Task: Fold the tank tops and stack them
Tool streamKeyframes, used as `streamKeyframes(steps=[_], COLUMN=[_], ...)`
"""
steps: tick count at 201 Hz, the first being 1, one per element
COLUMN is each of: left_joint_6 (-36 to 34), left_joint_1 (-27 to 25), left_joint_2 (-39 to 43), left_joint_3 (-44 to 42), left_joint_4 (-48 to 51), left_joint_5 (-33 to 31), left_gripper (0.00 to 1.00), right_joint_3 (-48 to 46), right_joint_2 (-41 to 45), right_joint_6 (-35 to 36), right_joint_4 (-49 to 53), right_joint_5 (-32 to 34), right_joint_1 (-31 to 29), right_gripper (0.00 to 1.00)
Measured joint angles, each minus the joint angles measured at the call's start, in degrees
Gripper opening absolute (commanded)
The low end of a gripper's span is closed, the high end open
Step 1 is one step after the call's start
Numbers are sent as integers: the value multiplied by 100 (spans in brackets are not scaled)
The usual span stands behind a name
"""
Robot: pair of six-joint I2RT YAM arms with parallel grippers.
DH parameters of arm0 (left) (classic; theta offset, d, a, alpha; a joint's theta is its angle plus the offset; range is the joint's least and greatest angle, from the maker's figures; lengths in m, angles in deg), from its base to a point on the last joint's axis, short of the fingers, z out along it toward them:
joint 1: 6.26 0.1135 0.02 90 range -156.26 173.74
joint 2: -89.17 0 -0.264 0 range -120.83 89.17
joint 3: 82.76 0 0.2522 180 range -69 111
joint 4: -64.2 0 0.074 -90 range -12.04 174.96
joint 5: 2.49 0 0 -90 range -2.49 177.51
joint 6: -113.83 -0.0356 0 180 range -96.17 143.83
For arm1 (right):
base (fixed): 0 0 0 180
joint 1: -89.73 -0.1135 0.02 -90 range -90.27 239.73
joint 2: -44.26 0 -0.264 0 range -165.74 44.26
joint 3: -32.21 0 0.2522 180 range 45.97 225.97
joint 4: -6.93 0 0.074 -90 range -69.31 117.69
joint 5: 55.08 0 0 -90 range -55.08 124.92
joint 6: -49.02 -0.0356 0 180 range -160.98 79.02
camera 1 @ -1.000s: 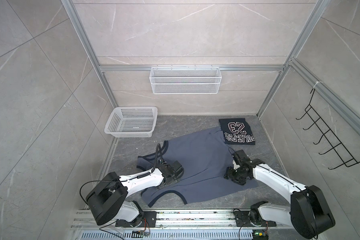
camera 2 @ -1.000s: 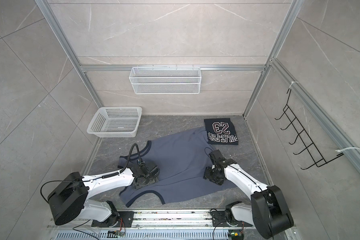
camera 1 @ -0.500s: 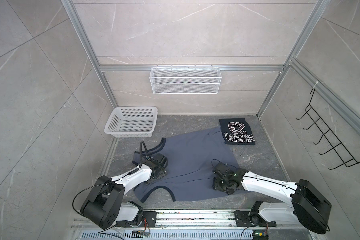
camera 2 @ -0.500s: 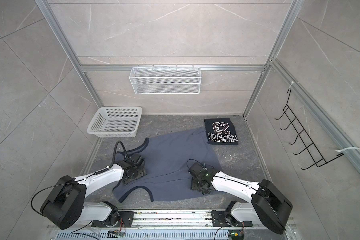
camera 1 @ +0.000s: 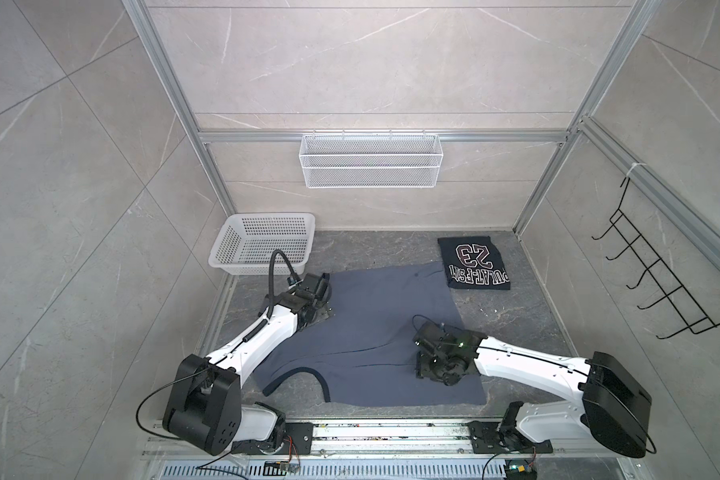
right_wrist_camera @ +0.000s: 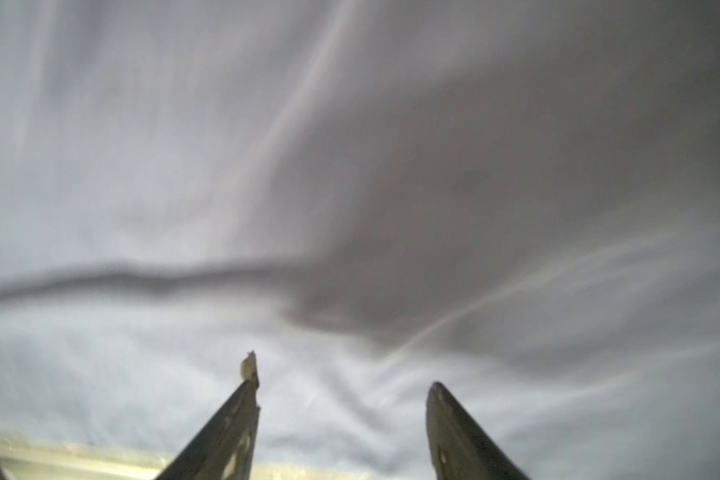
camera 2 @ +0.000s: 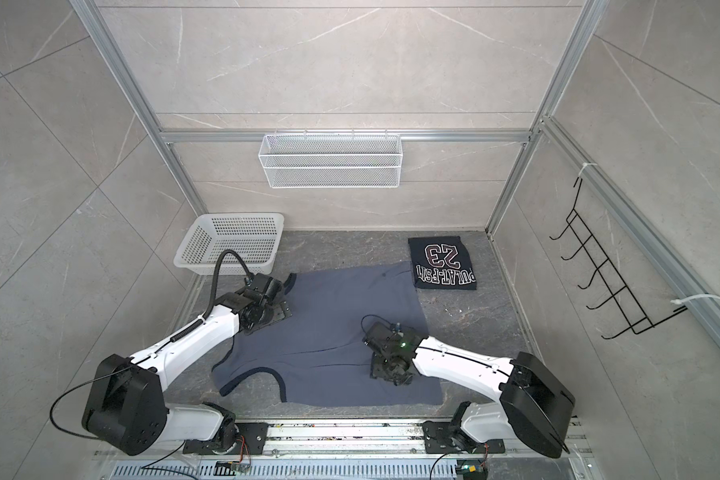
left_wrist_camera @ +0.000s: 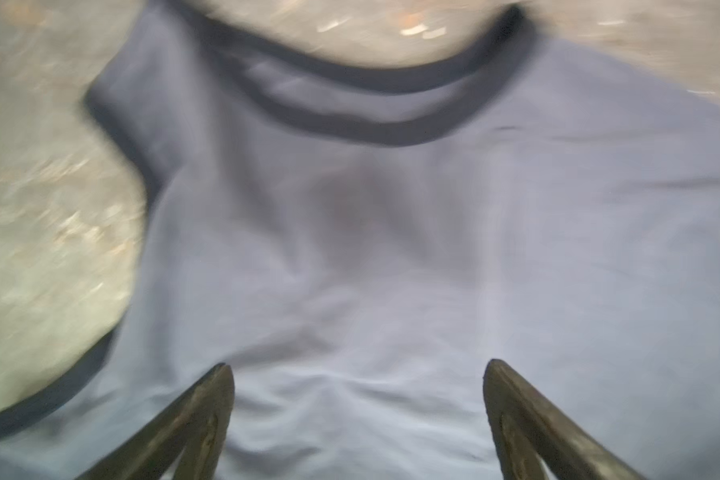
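A dark grey, marbled tabletop (camera 1: 516, 316) is enclosed by pale stone-look wall panels set in an aluminium frame (camera 1: 175, 83). A white wire shelf (camera 1: 370, 166) is hung on the back wall, and a black hook rack (camera 1: 657, 282) is mounted on the right wall. A white perforated basket (camera 1: 262, 245) is placed in the far left corner of the surface. Both arm bases are carried on a metal rail (camera 1: 391, 432) along the near edge.

The blue-grey tank top (camera 1: 375, 324) is spread nearly flat over the middle of the surface, with its dark-trimmed neckline and armholes turned to the left and its straight hem to the right. A few long creases are seen across it, and one dark-edged strap is curled at the near left. The dark tank top (camera 1: 474, 262) is folded into a neat rectangle in the far right corner, with the "23" print and a line of lettering facing up. It lies just beside the far right corner of the blue-grey one; whether they touch cannot be told.

The left gripper (left_wrist_camera: 356, 370) is held low over the far left part of the blue-grey top, near the neckline, its jaws spread wide with nothing pinched. The right gripper (right_wrist_camera: 341, 378) is set over the near right part of the same cloth, its jaws parted and nothing gripped between them.
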Motion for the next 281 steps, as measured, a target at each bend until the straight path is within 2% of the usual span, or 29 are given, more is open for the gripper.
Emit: streamKeyframes(steps=[20, 55, 76, 111, 139, 165, 202, 244, 281], left_joint_6=[-15, -17, -42, -96, -254, -529, -940, -1379, -1545], left_joint_1=[-254, -321, -289, -107, -37, -37, 87, 299, 459], left_joint_2=[-400, -1102, -1303, -1333, -1327, -1349, -1991, -3407, -4269], left_joint_3=[44, 13, -13, -201, -74, 765, 2664, 4122, 4599], left_joint_4=[-138, -356, -490, -647, -525, -238, -232, -31, 229], left_joint_5=[258, 586, 629, 693, 686, 643, 323, -94, -208], left_gripper=[96, 96, 96, 96, 96, 95, 93, 88, 85], right_joint_3=[0, -192, -374, -409, -400, 28, 1510, 2557, 3226], right_joint_2=[-50, -348, -363, -352, -256, -142, -310, -1419, -2538], right_joint_6=[304, 496, 459, 164, 116, 531, 1427, 2194, 2603], right_joint_4=[42, -105, -221, -271, -136, 243, 203, -431, -699], right_joint_5=[90, 28, 17, 164, 129, 122, 201, 46, -234], right_joint_1=[463, 579, 393, -328, -310, 533, 1550, 2575, 3143], right_gripper=[66, 66, 66, 66, 66, 66, 66, 65, 64])
